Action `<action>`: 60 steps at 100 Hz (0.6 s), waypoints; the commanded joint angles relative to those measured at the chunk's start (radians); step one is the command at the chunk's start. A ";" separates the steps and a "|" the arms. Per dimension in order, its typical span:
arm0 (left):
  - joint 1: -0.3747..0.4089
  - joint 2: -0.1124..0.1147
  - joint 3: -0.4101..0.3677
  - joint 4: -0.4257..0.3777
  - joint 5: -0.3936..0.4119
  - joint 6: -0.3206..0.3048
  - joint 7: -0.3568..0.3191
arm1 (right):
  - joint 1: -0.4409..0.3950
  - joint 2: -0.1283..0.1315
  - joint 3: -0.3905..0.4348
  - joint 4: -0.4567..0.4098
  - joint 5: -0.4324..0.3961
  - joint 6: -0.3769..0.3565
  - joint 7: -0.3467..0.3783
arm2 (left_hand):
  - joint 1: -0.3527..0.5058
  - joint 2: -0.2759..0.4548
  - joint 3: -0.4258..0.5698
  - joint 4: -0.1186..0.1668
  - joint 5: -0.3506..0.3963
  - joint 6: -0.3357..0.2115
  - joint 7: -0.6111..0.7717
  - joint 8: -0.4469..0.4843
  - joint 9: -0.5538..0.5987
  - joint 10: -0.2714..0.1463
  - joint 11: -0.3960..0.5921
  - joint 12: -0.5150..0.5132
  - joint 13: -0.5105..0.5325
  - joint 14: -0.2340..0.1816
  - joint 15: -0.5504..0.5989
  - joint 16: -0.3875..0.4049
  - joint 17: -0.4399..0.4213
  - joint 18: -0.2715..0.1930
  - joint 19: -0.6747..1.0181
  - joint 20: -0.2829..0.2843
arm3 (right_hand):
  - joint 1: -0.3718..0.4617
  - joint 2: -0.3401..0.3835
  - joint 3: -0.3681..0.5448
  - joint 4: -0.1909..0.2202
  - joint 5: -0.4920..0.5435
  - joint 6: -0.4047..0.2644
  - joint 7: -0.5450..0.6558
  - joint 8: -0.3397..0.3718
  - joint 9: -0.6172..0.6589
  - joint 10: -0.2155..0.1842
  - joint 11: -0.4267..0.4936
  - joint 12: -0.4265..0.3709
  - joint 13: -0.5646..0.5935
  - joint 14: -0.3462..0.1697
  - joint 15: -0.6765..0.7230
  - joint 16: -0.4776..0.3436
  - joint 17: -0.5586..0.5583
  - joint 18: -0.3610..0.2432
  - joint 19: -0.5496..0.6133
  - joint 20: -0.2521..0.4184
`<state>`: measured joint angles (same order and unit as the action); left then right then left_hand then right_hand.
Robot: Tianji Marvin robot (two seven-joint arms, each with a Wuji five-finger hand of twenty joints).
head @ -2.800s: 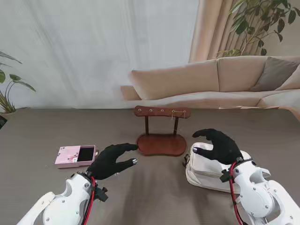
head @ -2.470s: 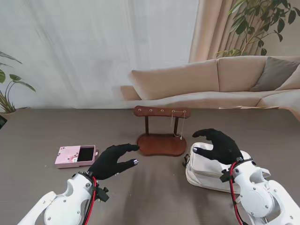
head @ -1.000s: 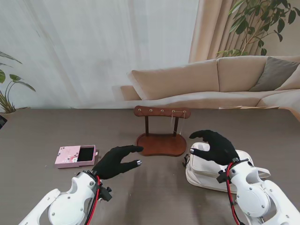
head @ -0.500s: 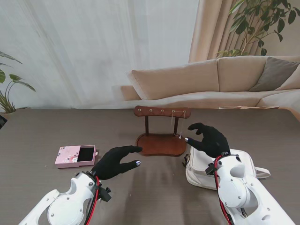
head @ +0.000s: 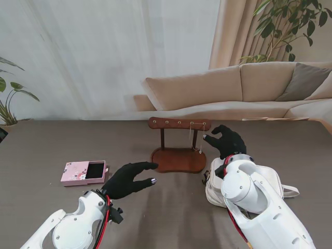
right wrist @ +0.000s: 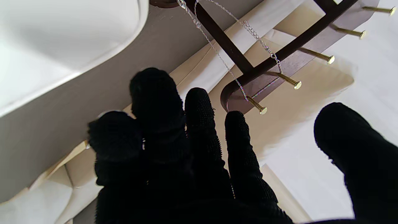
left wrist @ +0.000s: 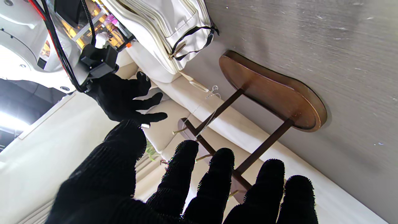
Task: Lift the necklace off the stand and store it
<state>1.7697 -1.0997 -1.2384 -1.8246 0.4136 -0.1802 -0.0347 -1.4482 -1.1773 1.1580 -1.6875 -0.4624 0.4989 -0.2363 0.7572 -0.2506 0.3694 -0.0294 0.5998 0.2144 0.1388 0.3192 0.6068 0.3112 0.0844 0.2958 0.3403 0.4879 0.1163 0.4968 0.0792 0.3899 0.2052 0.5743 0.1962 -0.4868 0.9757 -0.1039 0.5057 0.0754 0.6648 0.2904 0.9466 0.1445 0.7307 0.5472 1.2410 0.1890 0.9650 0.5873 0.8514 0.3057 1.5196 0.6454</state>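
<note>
At the stand's [head: 179, 148] 3 o'clock end, the necklace [head: 196, 137] is seen draped over the outermost pegs, with the right hand [head: 226, 141] just beside it, fingers [right wrist: 199, 112] spread and empty. The chain should be pinched near the pegs and lifted clear before withdrawal. The left hand [head: 127, 179] is held open, empty, above the bench [head: 46, 150].

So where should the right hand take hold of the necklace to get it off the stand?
Pinch the necklace just under the brass pegs it drapes over, coming in with the right hand from the stand's right end, then draw it off along the pegs toward me, probably; their tips point this way.
</note>
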 commanded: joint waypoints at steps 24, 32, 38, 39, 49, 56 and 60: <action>-0.001 0.000 0.002 -0.007 -0.012 0.000 -0.028 | 0.042 -0.087 -0.072 0.053 0.108 0.123 -0.082 | -0.023 0.023 0.002 -0.002 -0.009 0.002 -0.010 -0.005 0.001 0.002 -0.005 -0.003 -0.007 0.005 0.002 0.004 -0.002 -0.035 -0.025 -0.003 | -0.024 -0.032 0.076 0.021 -0.138 0.095 0.026 -0.032 0.063 0.023 0.040 0.020 0.063 0.025 0.114 0.039 0.090 0.061 0.103 -0.024; -0.001 0.000 0.003 -0.007 -0.016 0.001 -0.031 | 0.054 -0.104 -0.087 0.073 0.133 0.146 -0.106 | -0.022 0.023 0.002 -0.002 -0.010 0.004 -0.010 -0.006 0.004 0.005 -0.004 -0.002 -0.003 0.006 0.005 0.009 0.000 -0.034 -0.024 -0.003 | -0.024 -0.031 0.075 0.021 -0.188 0.116 0.030 -0.039 0.068 0.024 0.044 0.017 0.062 0.031 0.134 0.041 0.106 0.074 0.107 -0.036; -0.002 0.000 0.004 -0.007 -0.018 0.002 -0.034 | 0.066 -0.116 -0.098 0.094 0.146 0.163 -0.126 | -0.022 0.023 0.001 -0.002 -0.009 0.003 -0.010 -0.005 0.006 0.005 -0.004 -0.001 -0.003 0.007 0.006 0.013 0.000 -0.033 -0.024 -0.002 | -0.025 -0.032 0.079 0.022 -0.219 0.139 0.035 -0.042 0.073 0.023 0.048 0.015 0.062 0.029 0.144 0.042 0.113 0.074 0.110 -0.042; -0.003 0.000 0.004 -0.007 -0.019 0.002 -0.034 | 0.068 -0.119 -0.099 0.098 0.148 0.165 -0.130 | -0.022 0.024 0.001 -0.002 -0.010 0.002 -0.010 -0.005 0.005 0.005 -0.004 -0.001 -0.003 0.006 0.006 0.013 0.001 -0.033 -0.024 -0.002 | -0.026 -0.031 0.079 0.022 -0.223 0.141 0.037 -0.042 0.073 0.023 0.049 0.015 0.063 0.025 0.146 0.042 0.113 0.075 0.110 -0.043; -0.004 0.000 0.006 -0.006 -0.023 0.002 -0.036 | 0.087 -0.143 -0.110 0.133 0.182 0.182 -0.170 | -0.020 0.024 0.000 -0.002 -0.010 0.004 -0.010 -0.006 0.007 0.006 -0.003 0.000 -0.002 0.007 0.007 0.018 0.002 -0.032 -0.022 -0.001 | -0.028 -0.032 0.084 0.021 -0.269 0.168 0.053 -0.044 0.070 0.024 0.057 0.012 0.062 0.033 0.156 0.041 0.120 0.083 0.113 -0.051; -0.006 0.001 0.008 -0.005 -0.025 0.004 -0.037 | 0.099 -0.159 -0.113 0.157 0.207 0.188 -0.196 | -0.020 0.026 -0.002 -0.002 -0.013 0.003 -0.011 -0.006 0.007 0.005 -0.004 0.000 -0.001 0.009 0.006 0.020 0.002 -0.033 -0.022 -0.001 | -0.026 -0.034 0.090 0.020 -0.301 0.178 0.073 -0.044 0.063 0.025 0.065 0.008 0.061 0.037 0.159 0.039 0.120 0.088 0.116 -0.056; -0.007 0.001 0.009 -0.004 -0.027 0.005 -0.039 | 0.106 -0.167 -0.115 0.171 0.221 0.188 -0.211 | -0.020 0.026 -0.002 -0.002 -0.009 0.004 -0.010 -0.005 0.008 0.006 -0.003 0.001 -0.001 0.009 0.005 0.021 0.002 -0.033 -0.022 -0.001 | -0.023 -0.035 0.096 0.021 -0.310 0.180 0.079 -0.046 0.065 0.024 0.069 0.007 0.062 0.034 0.164 0.039 0.122 0.088 0.118 -0.058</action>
<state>1.7631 -1.0970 -1.2315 -1.8248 0.3928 -0.1789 -0.0513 -1.3495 -1.3239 1.0500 -1.5295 -0.2451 0.6838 -0.4595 0.7572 -0.2506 0.3694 -0.0294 0.6000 0.2146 0.1388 0.3192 0.6071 0.3163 0.0844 0.2958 0.3464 0.4879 0.1163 0.5088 0.0826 0.3898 0.2052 0.5743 0.1962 -0.4872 1.0202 -0.1039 0.2476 0.2480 0.7241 0.2522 0.9935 0.1529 0.7696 0.5487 1.2535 0.1993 1.0949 0.6143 0.8520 0.3625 1.5857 0.6268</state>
